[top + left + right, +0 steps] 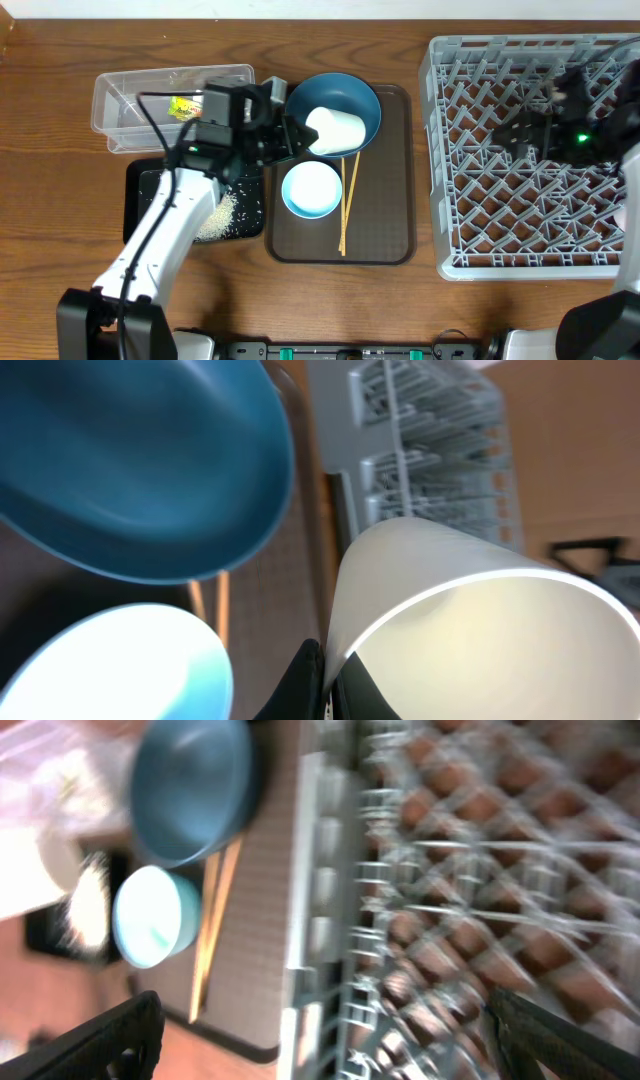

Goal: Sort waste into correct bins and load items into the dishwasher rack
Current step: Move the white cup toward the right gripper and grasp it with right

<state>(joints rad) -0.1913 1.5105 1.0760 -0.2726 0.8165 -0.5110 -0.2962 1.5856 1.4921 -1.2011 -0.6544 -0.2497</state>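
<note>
- Your left gripper (318,685) is clenched on the rim of the pale cup (470,630), pinching its thin wall at the bottom edge of the left wrist view.
- The cup is held tipped on its side over the blue plate (345,98), upper middle of the overhead frame, with its mouth toward your left arm.
- Just below the plate sit the light-blue bowl (312,190) and the chopsticks (347,200), all on the brown tray (385,235).
- At the left of the frame, the wrapper (183,107) is in the clear box (120,90) and the rice scraps (215,215) are on the black tray (150,190), so the waste looks mostly dealt with. No tissue shows.
- Your right gripper (325,1020) is spread wide and grasps nothing, hovering over the rack (470,240) at the right.
- The step in hand looks like loading, cup first.
- Next, carry the cup right across the tray, and hand it to your right gripper.
- A rim pinch may let the cup swing, so go gently, and mind the right arm over the rack.
</note>
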